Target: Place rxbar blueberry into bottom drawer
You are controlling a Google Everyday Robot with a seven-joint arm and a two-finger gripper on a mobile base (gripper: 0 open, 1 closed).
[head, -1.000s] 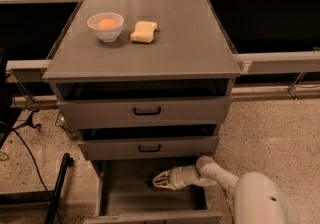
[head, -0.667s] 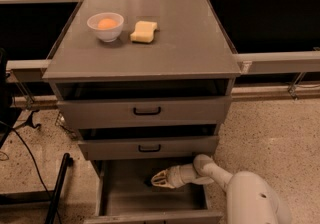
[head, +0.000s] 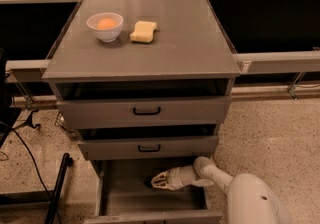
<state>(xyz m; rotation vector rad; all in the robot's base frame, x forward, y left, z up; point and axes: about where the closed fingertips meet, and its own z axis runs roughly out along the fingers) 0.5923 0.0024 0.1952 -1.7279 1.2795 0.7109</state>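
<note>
The bottom drawer [head: 116, 199] is pulled out at the foot of the grey cabinet, showing its plain grey inside. My gripper [head: 157, 181] reaches into it from the right, low over the drawer floor, pointing left. A small dark shape [head: 148, 183] sits right at the gripper's tip; it looks like the rxbar blueberry, though I cannot tell whether it is held or lying on the floor. My white arm [head: 215, 172] comes over the drawer's right side.
On the cabinet top [head: 190, 43] stand a white bowl [head: 105, 26] with an orange thing in it and a yellow sponge [head: 143, 31]. The two upper drawers [head: 147, 110] [head: 149, 147] are slightly open. A black pole [head: 57, 188] and cables lie at the left.
The gripper stays at nearly the same spot inside the bottom drawer. Only the arm's near part has shifted slightly sideways.
</note>
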